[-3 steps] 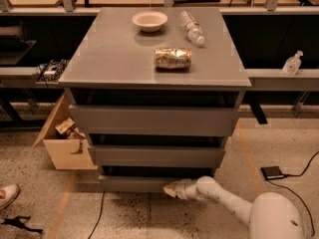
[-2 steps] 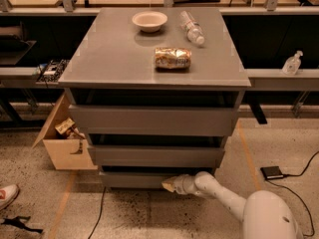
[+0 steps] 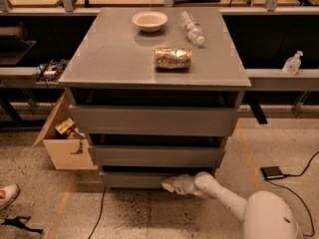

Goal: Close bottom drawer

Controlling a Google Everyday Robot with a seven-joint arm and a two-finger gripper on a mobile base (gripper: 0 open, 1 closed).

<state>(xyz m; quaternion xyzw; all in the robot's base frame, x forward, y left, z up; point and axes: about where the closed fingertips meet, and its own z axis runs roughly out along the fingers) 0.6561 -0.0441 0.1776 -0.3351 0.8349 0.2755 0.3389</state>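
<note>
1. Grey desk (image 3: 104,63) with three drawers stacked under its top; all three fronts stick out a bit, each with a dark gap above it.
2. Bottom drawer (image 3: 130,179) is the lowest and narrowest, down near the floor with a thin plain front. It is slightly pulled out, with a dark slit along its top edge.
3. Middle drawer (image 3: 154,156) sits above it and is wider. Top drawer (image 3: 149,121) is the widest, with the tallest front.
4. Pincer (image 3: 169,184) is low down by the floor, at the right part of the bottom drawer's front, touching it or just about. Can't tell how far open it is; it has hold of nothing that I can see.
5. White arm (image 3: 219,194) runs from the pincer down and right to the robot's rounded white body (image 3: 269,217) at the lower right corner.
6. On the desk top: pale bowl (image 3: 149,20) at the back, clear plastic bottle (image 3: 192,28) lying on its side to the right of it, and a shiny can lying on its side nearer the front, well apart from both.
7. Open cardboard box (image 3: 65,151) stands on the floor against the desk's left side, with stuff inside.
8. Small pump bottle (image 3: 291,62) stands on the ledge at the far right.
9. Black flat box with a cable (image 3: 272,172) lies on the floor to the right.
10. Tip of a shoe (image 3: 7,195) shows at the left edge.
</note>
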